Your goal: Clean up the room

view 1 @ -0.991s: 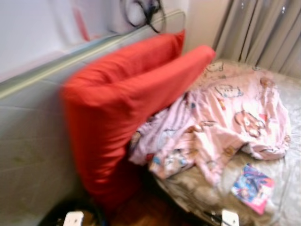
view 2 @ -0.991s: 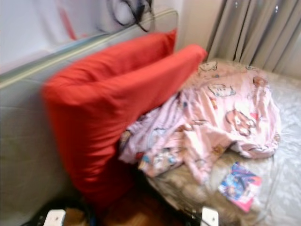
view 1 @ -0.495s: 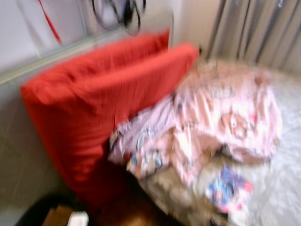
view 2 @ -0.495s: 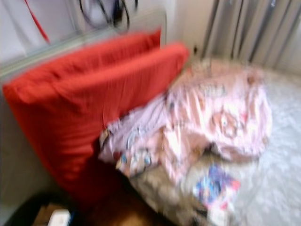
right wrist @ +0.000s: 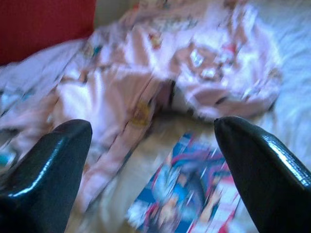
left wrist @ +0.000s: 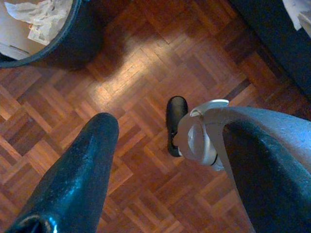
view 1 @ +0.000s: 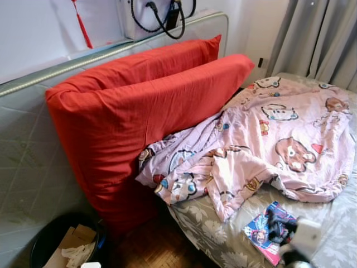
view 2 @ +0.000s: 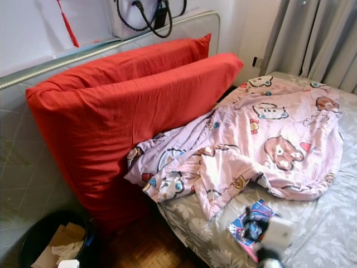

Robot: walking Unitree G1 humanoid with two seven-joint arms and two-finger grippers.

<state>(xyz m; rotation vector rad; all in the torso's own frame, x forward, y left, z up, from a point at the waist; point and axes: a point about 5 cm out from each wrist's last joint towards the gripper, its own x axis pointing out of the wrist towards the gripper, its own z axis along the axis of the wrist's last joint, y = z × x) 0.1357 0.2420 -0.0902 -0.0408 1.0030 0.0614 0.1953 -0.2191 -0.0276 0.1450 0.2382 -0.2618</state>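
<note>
- Right gripper (right wrist: 153,160) is stretched out over the bed, fingers spread wide with nothing between them, hovering right above a colourful booklet (view 1: 268,230) lying on the grey floral sheet (view 1: 217,234).
- Left gripper (left wrist: 165,160) hangs low pointing at the parquet floor (left wrist: 131,87), fingers apart too, nothing held.
- The left wrist view also catches the black bin (left wrist: 73,34) with crumpled paper (left wrist: 41,12) in it.
- A rumpled pink cartoon blanket (view 1: 268,139) sits just above the booklet, bunched against a big folded red mattress (view 1: 139,106) leaning on the headboard (view 1: 28,167).
</note>
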